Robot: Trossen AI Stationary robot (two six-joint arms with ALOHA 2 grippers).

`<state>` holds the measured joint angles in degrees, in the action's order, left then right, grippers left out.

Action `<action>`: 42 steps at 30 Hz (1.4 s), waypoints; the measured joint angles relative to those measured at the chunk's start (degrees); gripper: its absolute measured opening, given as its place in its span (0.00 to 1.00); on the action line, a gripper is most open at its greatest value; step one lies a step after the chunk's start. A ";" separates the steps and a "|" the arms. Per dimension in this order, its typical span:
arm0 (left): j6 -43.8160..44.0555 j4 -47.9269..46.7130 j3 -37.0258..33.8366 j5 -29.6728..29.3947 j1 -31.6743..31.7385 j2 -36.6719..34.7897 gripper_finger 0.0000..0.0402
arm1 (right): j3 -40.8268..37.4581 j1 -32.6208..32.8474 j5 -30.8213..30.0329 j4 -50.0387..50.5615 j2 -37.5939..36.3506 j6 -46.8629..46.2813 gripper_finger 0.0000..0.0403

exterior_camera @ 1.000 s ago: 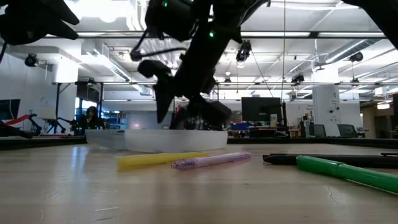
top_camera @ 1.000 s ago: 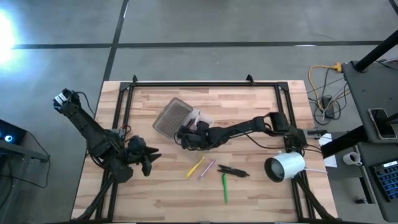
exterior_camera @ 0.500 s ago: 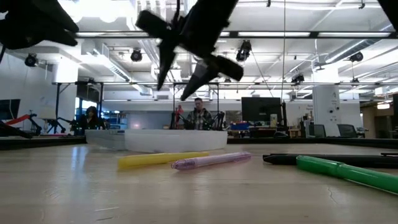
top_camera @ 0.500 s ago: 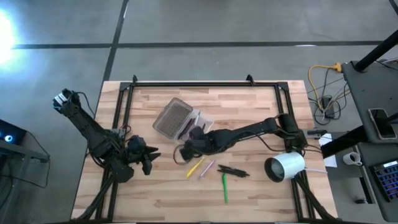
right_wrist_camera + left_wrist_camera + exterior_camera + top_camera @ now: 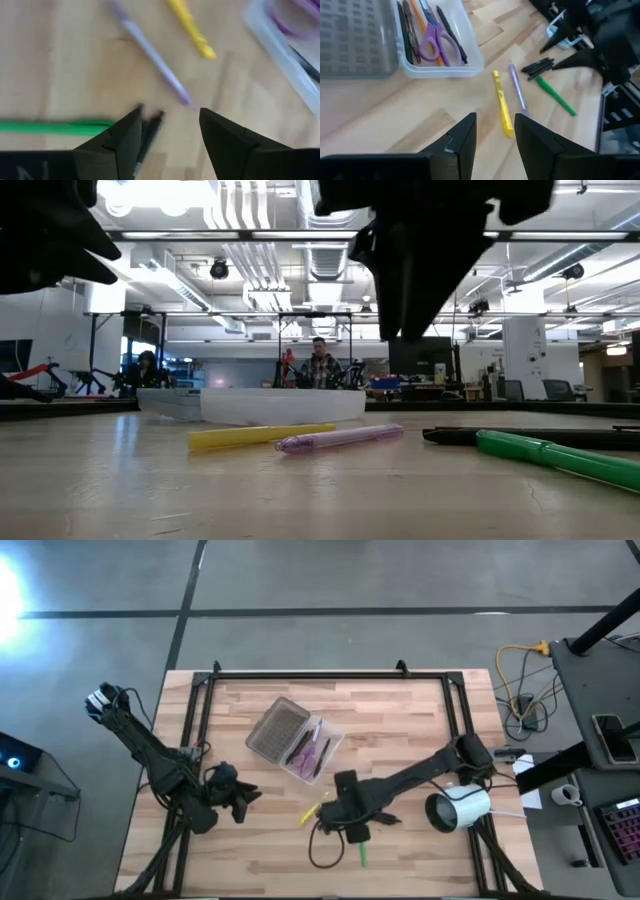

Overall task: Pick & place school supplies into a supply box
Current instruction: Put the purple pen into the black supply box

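Observation:
The supply box (image 5: 294,737) lies open on the table, with a ribbed grey half (image 5: 274,727) and a clear half holding purple-handled scissors (image 5: 434,44) and pens. Loose on the wood near it lie a yellow pencil (image 5: 312,810), a purple pen (image 5: 150,50), black pens (image 5: 378,816) and a green marker (image 5: 361,850). My right gripper (image 5: 170,111) is open and hangs above these loose items, over the black pens' ends (image 5: 150,127); in the low view it shows dark overhead (image 5: 430,260). My left gripper (image 5: 494,120) is open and waits near the table's left side (image 5: 235,798).
A white cylinder (image 5: 458,808) lies on its side near the table's right edge, beside the right arm's base. A black cable loop (image 5: 322,845) hangs under the right wrist. Bare wood shows between the box and the left gripper and along the near edge.
My right gripper has left the supply box and travelled toward the table's near edge, now standing over the loose pens and marker. The loose items have stayed where they were.

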<state>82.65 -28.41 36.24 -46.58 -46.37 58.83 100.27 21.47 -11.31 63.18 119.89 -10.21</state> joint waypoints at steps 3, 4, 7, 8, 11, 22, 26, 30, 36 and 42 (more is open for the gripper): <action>0.26 1.46 -0.54 0.04 0.00 0.00 0.29 | -0.18 -0.31 2.51 -1.71 1.28 7.27 0.48; 0.80 1.52 -0.55 0.04 0.00 0.00 0.29 | -0.22 -0.41 2.47 -2.19 2.02 9.31 0.48; 2.11 1.62 -0.61 0.04 0.00 0.00 0.29 | -0.22 -0.70 2.50 -4.41 3.87 14.23 0.48; 2.14 1.92 -0.61 0.02 0.00 0.00 0.29 | -0.22 -0.76 2.54 -5.04 4.39 15.44 0.48; 2.27 3.43 -0.61 0.01 0.00 0.00 0.29 | -0.22 -1.21 2.65 -6.45 6.11 16.82 0.48; 2.27 5.25 -0.61 0.00 0.00 0.02 0.29 | -0.17 -4.87 6.49 -8.28 9.69 15.92 0.39; 2.25 5.52 -0.61 0.00 0.00 0.02 0.29 | 0.11 -5.31 7.77 -8.31 10.89 15.80 0.29; 2.32 5.56 -0.61 0.00 0.00 0.02 0.29 | 0.09 -5.35 9.18 -8.33 11.33 15.31 0.15; 2.34 5.56 -0.61 -0.03 0.00 0.02 0.29 | -0.17 -5.46 10.89 -8.83 10.11 8.84 0.05; 2.34 5.52 -0.61 -0.03 0.00 0.04 0.29 | -0.39 -5.95 9.48 -11.65 4.26 -3.97 0.04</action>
<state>84.99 -22.89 35.64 -46.61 -46.37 58.87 99.88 15.52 -1.83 51.53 124.15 -14.18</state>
